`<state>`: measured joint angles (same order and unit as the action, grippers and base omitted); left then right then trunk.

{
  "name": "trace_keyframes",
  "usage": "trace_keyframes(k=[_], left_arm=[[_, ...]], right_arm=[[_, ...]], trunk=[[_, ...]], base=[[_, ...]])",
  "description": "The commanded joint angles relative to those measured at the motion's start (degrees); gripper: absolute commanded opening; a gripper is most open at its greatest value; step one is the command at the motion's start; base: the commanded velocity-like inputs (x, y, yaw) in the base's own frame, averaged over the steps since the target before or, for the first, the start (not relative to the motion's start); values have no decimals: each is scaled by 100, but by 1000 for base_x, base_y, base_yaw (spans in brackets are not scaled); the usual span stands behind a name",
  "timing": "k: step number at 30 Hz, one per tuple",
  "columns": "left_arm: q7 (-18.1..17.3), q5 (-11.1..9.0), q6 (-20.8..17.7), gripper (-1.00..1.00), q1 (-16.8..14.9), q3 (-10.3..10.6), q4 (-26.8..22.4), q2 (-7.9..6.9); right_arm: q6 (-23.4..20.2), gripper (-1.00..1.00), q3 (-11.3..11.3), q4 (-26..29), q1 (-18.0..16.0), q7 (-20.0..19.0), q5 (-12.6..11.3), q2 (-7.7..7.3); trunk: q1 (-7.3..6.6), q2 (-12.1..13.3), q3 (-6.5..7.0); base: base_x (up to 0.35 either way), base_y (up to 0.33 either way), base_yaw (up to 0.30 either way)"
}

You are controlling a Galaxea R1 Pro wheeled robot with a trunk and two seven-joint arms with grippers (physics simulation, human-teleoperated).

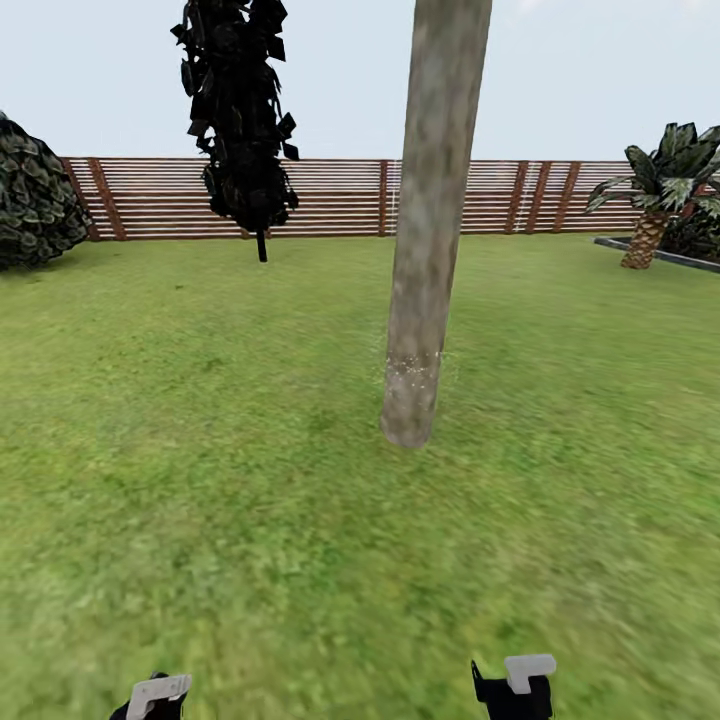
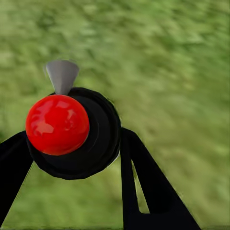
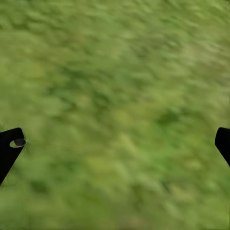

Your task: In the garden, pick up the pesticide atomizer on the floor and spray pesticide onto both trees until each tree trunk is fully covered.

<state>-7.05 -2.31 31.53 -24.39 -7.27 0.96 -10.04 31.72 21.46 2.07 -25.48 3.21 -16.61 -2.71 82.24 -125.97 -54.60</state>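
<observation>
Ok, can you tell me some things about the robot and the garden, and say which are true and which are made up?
1. The left gripper holds a sprayer with a red ball on top. True.
2. The right gripper is holding a ball too. False: its jaws are wide apart over bare grass.
3. Little whitish specks sit low on the thick tree trunk. True.
4. The fence behind the lawn is blue. False: it is reddish-brown slats.
5. A palm stands at the far right. True.

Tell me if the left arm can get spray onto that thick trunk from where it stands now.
Probably yes. The left gripper holds the atomizer, and open lawn lies between it and the tree trunk; whitish specks already dot its lower part. Range is uncertain.
</observation>
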Motion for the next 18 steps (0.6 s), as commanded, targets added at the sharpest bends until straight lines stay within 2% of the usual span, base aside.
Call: trace_keyframes(k=[1,7,13,18], left_arm=[[-59,-30,11,-100,-5,-47,8,-4],[-44,-58,-11,-100,-20,-51,-69,-20],[-34,-51,-18,-100,-13,-38,-31,-42],[-20,-57,-31,-100,-13,-49,-20,-57]], right_arm=[[9,100,51,2,0,31,-24,-1],[9,100,51,-4,0,26,-18,3],[9,100,54,-4,4,39,-18,3],[9,100,65,-5,6,28,-18,13]], trunk=[[-1,-2,-9],[-1,-2,-31],[-1,-2,-54],[-1,-2,-73]], base=[[0,0,276],[-43,20,276],[-274,168,276],[-322,59,276]])
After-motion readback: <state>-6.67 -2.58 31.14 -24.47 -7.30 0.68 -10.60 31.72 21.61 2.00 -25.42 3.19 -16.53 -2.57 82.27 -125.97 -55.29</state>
